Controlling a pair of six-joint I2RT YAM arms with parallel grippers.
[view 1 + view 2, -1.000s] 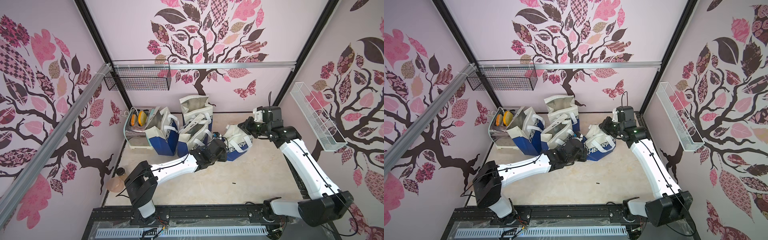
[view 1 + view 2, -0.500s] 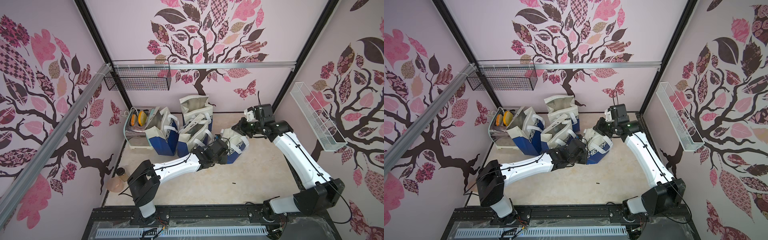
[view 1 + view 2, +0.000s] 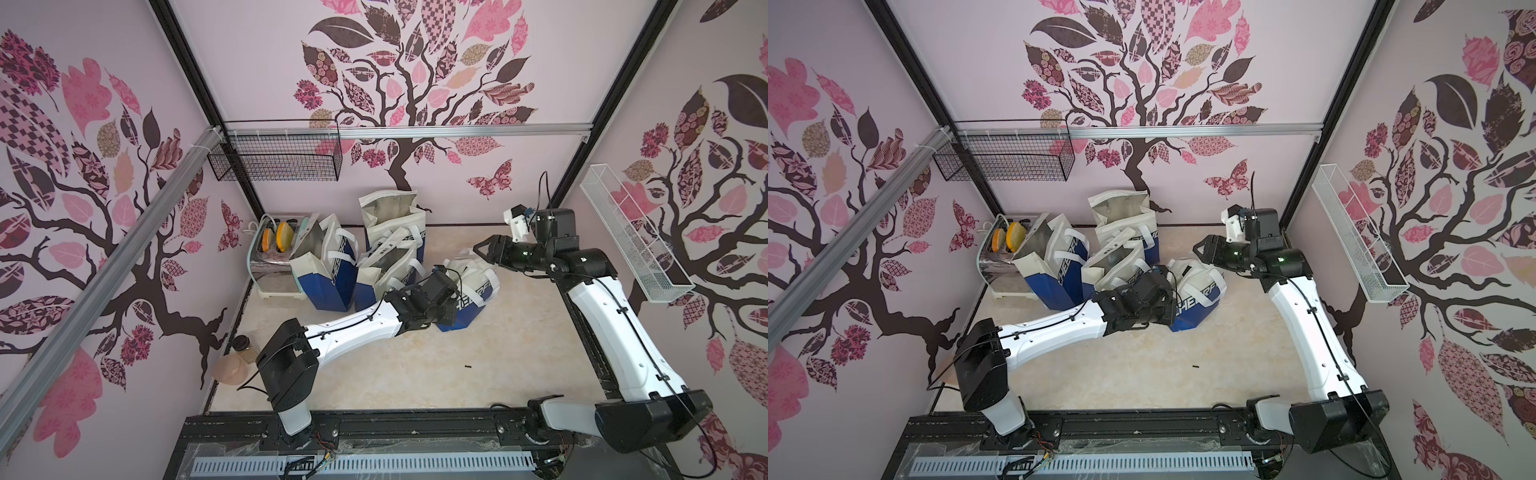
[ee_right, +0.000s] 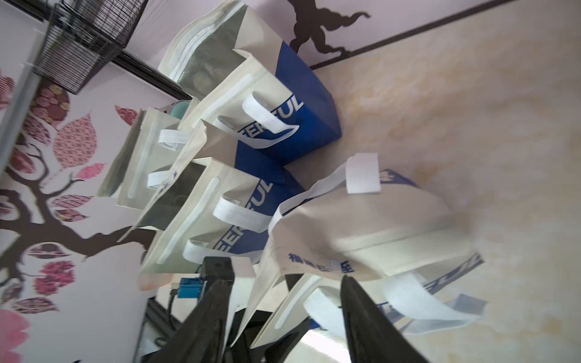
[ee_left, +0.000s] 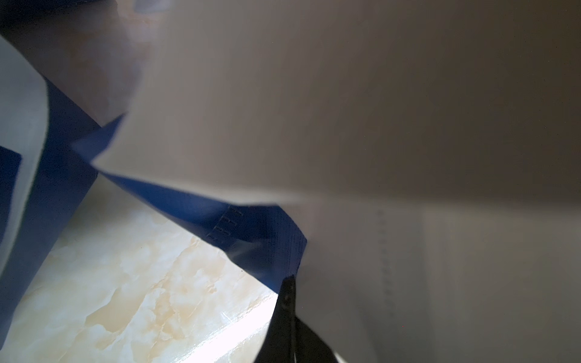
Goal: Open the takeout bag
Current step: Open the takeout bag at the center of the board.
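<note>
Entry 1, left gripper: the jaws are pressing fully together at the near-left lower edge of the takeout bag, where blue panel meets cream. Whether fabric is caught between them cannot be told.

Entry 2, right gripper: the jaws are standing apart, carrying nothing, and hovering just past the bag's far-right top edge.

Entry 3, takeout bag, one: it is sitting on the table toward the far side, just right of the other bags. It is leaning, with its long axis running from the blue base at the near end to the cream top at the far end. The mouth is pointing far and upward. Two white handles are showing. White lettering "HEERF" is showing on the blue. A row of blue characters on the cream flap is too blurred to read.

Entry 4, other bags, three: they are standing upright and gaping open, and "EERFUL" is showing on two in the right wrist view.

Entry 5, silver appliance, one, far left: it is holding two orange-yellow pieces.

Entry 6, jar, one, and pink round dish, one: both are sitting at the near-left edge.

Entry 7, black wire basket, one, is hanging on the far wall; white wire basket, one, is hanging on the right wall.
</note>
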